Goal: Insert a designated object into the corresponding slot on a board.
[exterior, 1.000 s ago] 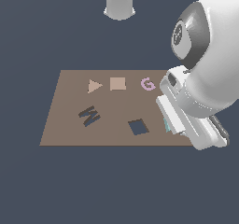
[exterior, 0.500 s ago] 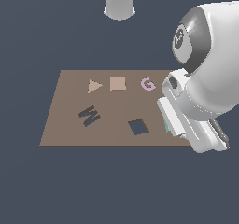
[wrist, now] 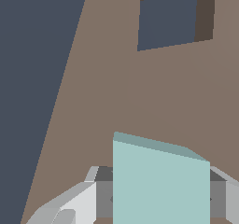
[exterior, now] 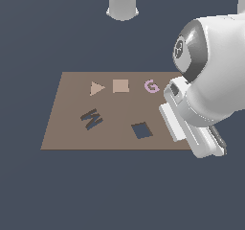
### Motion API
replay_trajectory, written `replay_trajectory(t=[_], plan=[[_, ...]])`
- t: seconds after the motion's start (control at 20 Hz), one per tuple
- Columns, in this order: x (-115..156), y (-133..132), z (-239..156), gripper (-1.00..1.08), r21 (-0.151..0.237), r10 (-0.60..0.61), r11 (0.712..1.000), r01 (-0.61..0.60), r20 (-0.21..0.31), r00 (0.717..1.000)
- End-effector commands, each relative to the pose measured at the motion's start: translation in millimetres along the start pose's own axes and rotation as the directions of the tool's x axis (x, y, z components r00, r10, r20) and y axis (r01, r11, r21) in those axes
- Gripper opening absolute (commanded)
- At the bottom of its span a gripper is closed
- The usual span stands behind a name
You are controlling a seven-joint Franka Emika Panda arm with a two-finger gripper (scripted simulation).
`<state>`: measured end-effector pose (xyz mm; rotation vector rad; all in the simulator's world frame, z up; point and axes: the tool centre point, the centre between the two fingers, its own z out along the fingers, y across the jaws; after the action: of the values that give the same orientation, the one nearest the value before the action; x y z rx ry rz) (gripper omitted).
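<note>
Teal block (wrist: 158, 181) clamped between gripper (wrist: 158, 197) fingers, carried above brown board (exterior: 72, 114), near its edge. Square slot (exterior: 141, 130) lies ahead, apart from block, empty. Block held clear of surface, likely so it can travel over slot before lowering.

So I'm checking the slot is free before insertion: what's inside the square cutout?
Inside the square cutout only the dark floor and its brown inner walls show; nothing sits in it. The teal block is in the hand, over the board.
</note>
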<state>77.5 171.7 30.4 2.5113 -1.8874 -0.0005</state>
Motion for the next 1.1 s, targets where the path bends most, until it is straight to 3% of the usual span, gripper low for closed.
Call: replay_trajectory(t=[0.0,1.05], plan=[[0.2,-0.1,0.5,-1.00,0.000,0.000,1.000,0.000,0.000,1.000],[2.0,3.4,-2.8,-1.00,-0.001,-0.055,0.998,0.055,0.000,0.998]])
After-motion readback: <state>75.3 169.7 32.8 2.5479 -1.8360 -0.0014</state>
